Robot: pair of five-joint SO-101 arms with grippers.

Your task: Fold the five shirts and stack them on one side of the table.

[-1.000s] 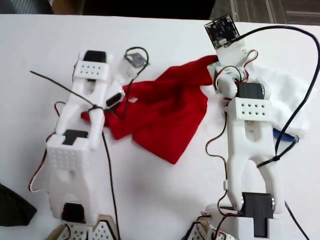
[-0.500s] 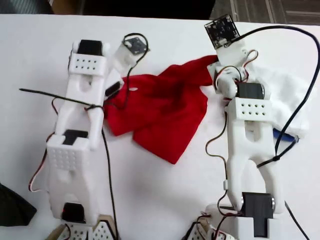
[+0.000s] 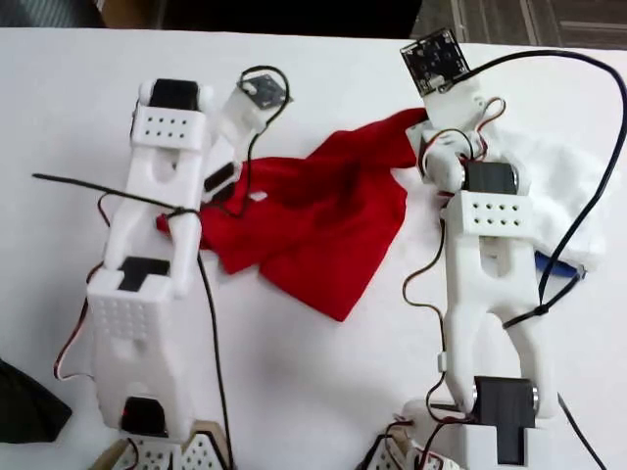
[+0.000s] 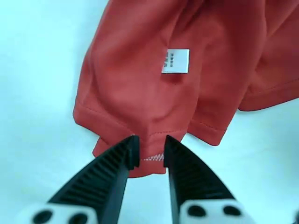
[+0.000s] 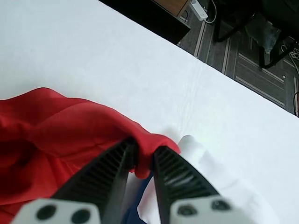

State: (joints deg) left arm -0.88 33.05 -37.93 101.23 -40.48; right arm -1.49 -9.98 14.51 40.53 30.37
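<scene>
A red shirt (image 3: pixel 328 211) lies crumpled in the middle of the white table (image 3: pixel 323 372), stretched between both arms. My left gripper (image 3: pixel 223 184) is at its left edge. In the left wrist view the gripper (image 4: pixel 150 151) is shut on the hem of the red shirt (image 4: pixel 140 93), below a white tag (image 4: pixel 175 60). My right gripper (image 3: pixel 427 137) is shut on the shirt's far right corner. In the right wrist view the gripper (image 5: pixel 145 161) pinches that corner of the red shirt (image 5: pixel 70 135). A white shirt (image 3: pixel 563 186) lies under the right arm.
A strip of blue cloth (image 3: pixel 560 266) pokes out beside the right arm, under the white shirt (image 5: pixel 201 158). A dark cloth (image 3: pixel 24 406) lies at the near left edge. Cables hang off both arms. Beyond the far table edge (image 5: pixel 177 44) is the floor.
The left arm stretched farther out over the shirt's left edge, then eased back slightly. The hem's left corner was hidden and shows again beside that arm. The right arm stayed still.
</scene>
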